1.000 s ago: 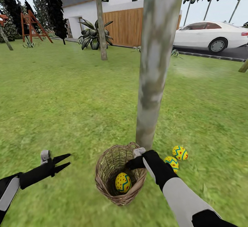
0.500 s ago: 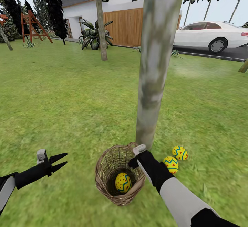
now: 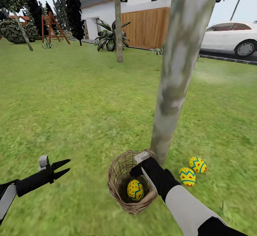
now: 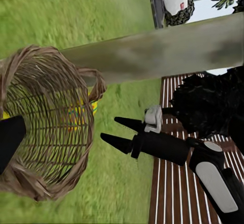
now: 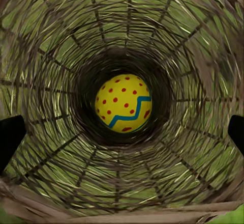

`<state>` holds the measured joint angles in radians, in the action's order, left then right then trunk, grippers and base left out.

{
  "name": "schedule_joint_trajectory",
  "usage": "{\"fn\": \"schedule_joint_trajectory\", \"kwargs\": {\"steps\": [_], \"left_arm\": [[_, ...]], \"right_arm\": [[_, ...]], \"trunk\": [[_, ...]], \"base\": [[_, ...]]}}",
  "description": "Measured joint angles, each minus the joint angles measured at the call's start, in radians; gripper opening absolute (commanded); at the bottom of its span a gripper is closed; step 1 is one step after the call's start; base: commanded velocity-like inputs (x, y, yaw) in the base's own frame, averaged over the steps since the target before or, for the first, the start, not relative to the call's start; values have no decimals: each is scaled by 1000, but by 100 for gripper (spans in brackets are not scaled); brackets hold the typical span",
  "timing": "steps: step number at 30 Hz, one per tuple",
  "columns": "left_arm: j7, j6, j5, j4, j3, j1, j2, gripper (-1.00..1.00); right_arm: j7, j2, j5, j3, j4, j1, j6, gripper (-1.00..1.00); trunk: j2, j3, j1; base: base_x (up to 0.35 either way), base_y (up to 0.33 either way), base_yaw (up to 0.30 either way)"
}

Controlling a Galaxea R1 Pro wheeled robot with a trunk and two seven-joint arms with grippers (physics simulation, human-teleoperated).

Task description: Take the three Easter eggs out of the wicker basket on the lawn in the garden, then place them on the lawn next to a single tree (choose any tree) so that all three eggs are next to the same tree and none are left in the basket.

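Beside the tree (image 3: pixel 175 96), two eggs (image 3: pixel 187 176) are already placed on the lawn (image 3: pixel 82 100). One egg (image 5: pixel 123 103) is left in the basket (image 3: pixel 117 171); right gripper (image 3: pixel 140 166) is poised above, jaws spread. Left gripper (image 3: pixel 62 168) is held open, idle.

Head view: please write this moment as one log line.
eggs on lawn by tree: two | egg in wicker basket: one | right gripper: open over basket | left gripper: open, idle

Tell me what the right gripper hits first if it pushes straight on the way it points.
Likely the last Easter egg, centred ahead at the bottom of the wicker basket; the right gripper is open at its mouth.
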<state>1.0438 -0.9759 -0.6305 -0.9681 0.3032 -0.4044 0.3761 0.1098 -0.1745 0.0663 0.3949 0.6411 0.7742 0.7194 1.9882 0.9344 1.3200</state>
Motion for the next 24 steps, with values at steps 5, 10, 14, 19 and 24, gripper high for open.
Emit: {"fn": "schedule_joint_trajectory", "kwargs": {"steps": [5,10,14,19,24], "left_arm": [[0,0,0,0,0,0,-1,100],[1,0,0,0,-1,0,-5,100],[0,0,0,0,-6,0,-8,100],[0,0,0,1,-7,0,-11,100],[0,0,0,2,-7,0,-11,100]], "right_arm": [[-9,0,1,13,-9,0,-28,100],[-72,0,-2,14,-13,5,-42,100],[-230,0,-4,9,-99,86,-28,100],[-302,0,-13,4,-245,184,-31,100],[-404,0,-193,-4,-285,229,-32,100]], "trunk": [[0,0,0],[0,0,0],[0,0,0],[0,0,0],[0,0,0]], "base": [[0,0,185],[0,0,17],[0,0,1],[0,0,0],[0,0,0]]}}
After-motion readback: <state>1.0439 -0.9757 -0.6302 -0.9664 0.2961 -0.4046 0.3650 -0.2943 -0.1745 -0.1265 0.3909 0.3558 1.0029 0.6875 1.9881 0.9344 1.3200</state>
